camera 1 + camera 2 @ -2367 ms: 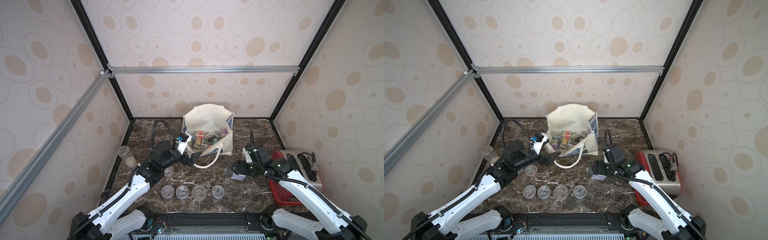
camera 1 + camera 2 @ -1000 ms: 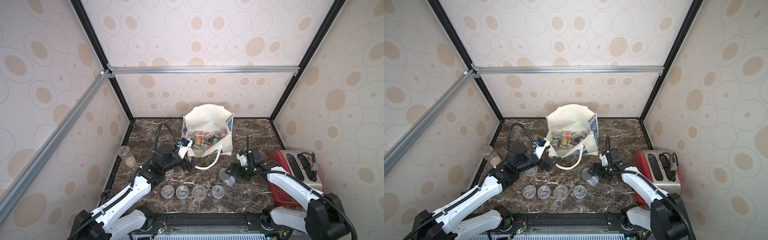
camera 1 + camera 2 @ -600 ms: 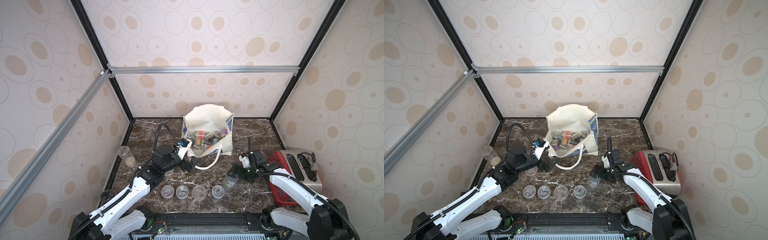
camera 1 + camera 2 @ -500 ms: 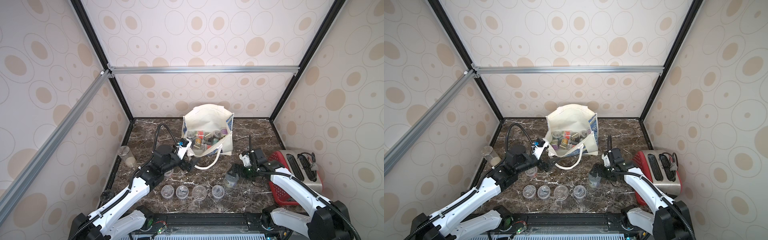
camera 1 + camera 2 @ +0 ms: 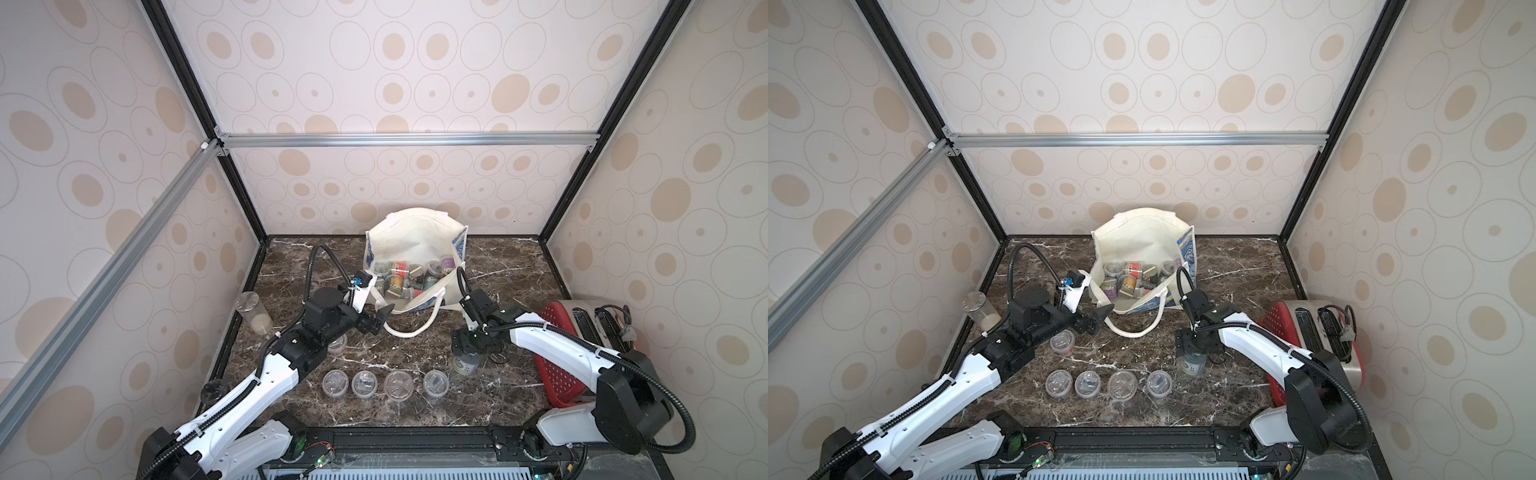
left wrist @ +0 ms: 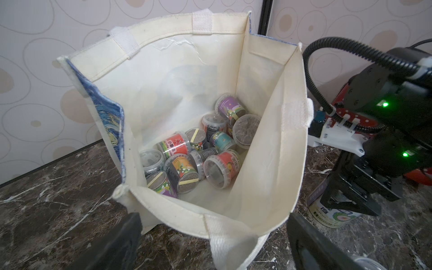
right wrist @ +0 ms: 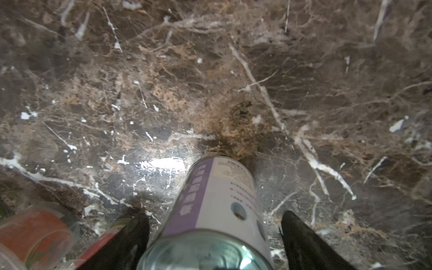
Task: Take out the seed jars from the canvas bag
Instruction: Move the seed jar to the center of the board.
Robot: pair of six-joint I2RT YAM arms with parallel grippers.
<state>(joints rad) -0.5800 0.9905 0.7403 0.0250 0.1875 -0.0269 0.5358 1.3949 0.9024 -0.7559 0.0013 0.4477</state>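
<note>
The right pincer (image 7: 215,214), open astride a jar (image 7: 219,184) standing on the bench (image 7: 163,93), should rise straight without tipping it; the open left pincer (image 5: 381,319) faces the bag (image 6: 261,163) just ahead, jars (image 6: 177,146) heaped inside.

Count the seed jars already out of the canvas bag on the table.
6 seed jars. Four in a row near the table's front; one partly hidden by the left arm; one under the right tool. More may be hidden.

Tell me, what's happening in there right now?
Left hand open at canvas bag mouth. Right hand open astride purple-label jar on table. Seed jars inside; nothing blocking.
</note>
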